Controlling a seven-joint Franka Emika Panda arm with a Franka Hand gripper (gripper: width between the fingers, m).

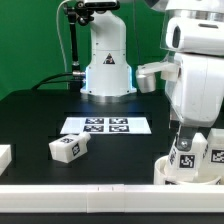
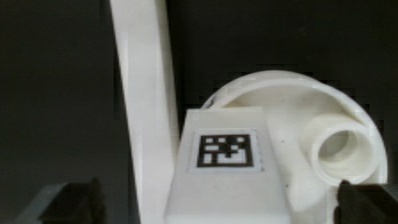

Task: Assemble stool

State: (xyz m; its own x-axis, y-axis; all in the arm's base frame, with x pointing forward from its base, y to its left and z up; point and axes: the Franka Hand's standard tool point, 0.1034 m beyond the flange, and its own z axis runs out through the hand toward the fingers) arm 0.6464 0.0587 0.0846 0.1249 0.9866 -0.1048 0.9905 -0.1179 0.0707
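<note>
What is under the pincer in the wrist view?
Under the open pincer sits the round seat, with a tagged leg against it. How the leg joins the seat is covered, as is anything beneath the seat.

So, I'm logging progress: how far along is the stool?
Well along. Two legs seem to stand on the seat; whether they are fixed cannot be told. Nothing in hand: the gripper hangs open around one of them. Left: a loose leg lies on the table, away from the seat.
</note>
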